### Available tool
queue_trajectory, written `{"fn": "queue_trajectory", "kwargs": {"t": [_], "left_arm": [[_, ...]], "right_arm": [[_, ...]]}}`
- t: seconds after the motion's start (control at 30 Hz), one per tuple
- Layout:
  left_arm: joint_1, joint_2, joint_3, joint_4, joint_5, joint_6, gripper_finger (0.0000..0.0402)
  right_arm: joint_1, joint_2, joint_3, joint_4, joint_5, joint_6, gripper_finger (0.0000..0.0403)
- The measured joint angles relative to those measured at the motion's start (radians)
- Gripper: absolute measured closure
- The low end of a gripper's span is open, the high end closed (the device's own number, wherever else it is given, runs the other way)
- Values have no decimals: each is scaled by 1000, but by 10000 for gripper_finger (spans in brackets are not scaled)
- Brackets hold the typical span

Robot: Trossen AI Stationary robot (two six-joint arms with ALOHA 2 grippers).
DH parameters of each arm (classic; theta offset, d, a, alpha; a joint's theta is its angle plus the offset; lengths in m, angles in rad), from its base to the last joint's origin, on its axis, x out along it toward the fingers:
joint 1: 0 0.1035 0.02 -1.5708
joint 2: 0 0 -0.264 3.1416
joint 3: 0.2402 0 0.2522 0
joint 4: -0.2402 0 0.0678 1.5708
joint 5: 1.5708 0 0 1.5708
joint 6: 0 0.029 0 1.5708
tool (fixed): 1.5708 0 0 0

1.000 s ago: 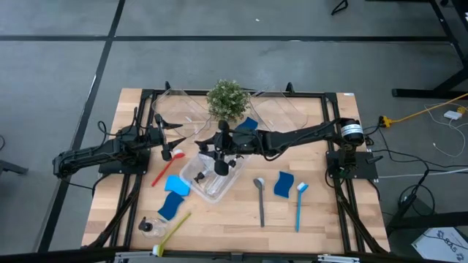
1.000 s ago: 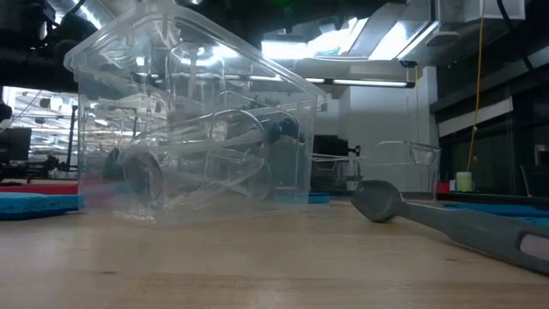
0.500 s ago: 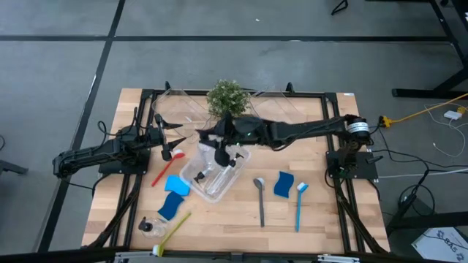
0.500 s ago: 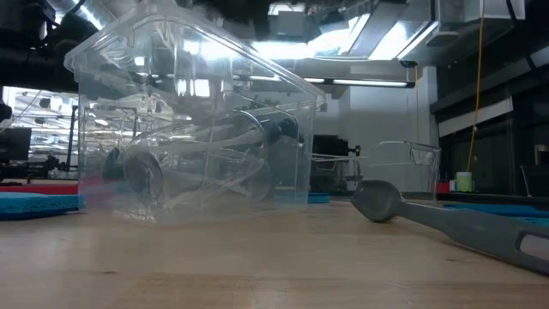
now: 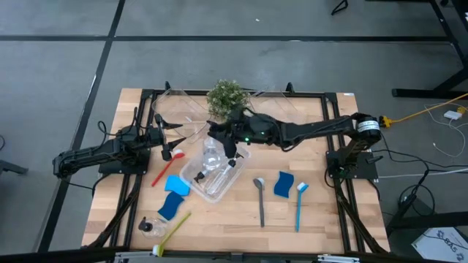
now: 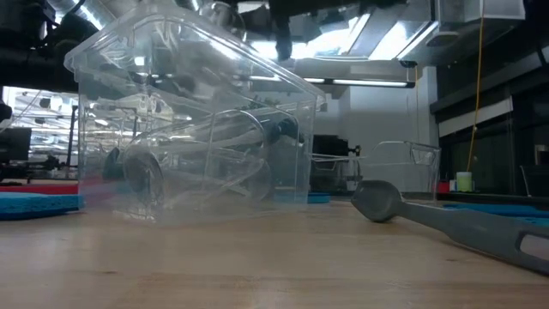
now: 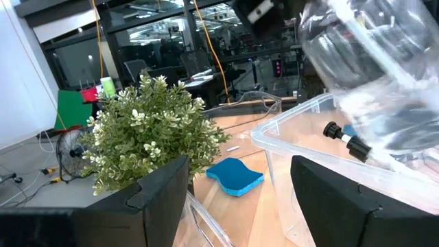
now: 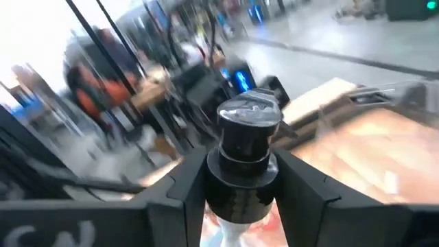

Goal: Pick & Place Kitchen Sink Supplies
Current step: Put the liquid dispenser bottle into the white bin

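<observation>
My right gripper point(image 5: 221, 142) reaches in from the table's right and is shut on a clear pump bottle point(image 5: 211, 155) with a black top point(image 8: 248, 120). It holds the bottle above a clear bin point(image 5: 191, 174) at mid-table. Two more pump bottles lie on their sides in that bin. A fourth bottle point(image 5: 150, 226) lies at the near left beside a yellow-green brush point(image 5: 174, 229). On the wood lie a red brush point(image 5: 162, 169), a grey brush point(image 5: 260, 199), a blue brush point(image 5: 300, 206) and several blue sponges point(image 5: 176, 185). My left gripper point(image 5: 174, 150) waits open at the left. My right gripper pinches the bottle's black collar point(image 8: 240, 184), just under the pump head, between its two fingers point(image 8: 188, 185). The fingers come in level from the table's right. The clear body point(image 7: 370, 62) hangs tilted below them, lifted clear above the bin.
A green potted plant point(image 5: 227, 98) stands just behind the held bottle. Two more clear bins point(image 5: 183, 109) point(image 5: 281, 106) stand along the far edge. A blue sponge point(image 7: 234, 174) lies between plant and bin. The near right corner of the wood is bare.
My right gripper has risen from the bin and drawn a little toward the far edge, rolling about its own axis. The pump bottle has come up with it and tipped from upright to tilted. The bottles lying in the bin have stayed put.
</observation>
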Motion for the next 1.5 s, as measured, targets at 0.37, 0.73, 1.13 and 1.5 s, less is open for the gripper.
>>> {"fn": "queue_trajectory", "kwargs": {"t": [0.37, 0.73, 1.13, 1.5], "left_arm": [[0, 0, 0, 0, 0, 0, 151], [0, 0, 0, 0, 0, 0, 151], [0, 0, 0, -1, 0, 0, 151], [0, 0, 0, 0, 0, 0, 151]], "right_arm": [[99, 0, -366, 638, 225, 96, 266], [153, 55, -267, 546, 318, -15, 266], [153, 160, -175, 476, 313, 39, 240], [152, 159, -98, 234, 280, -185, 193]]}}
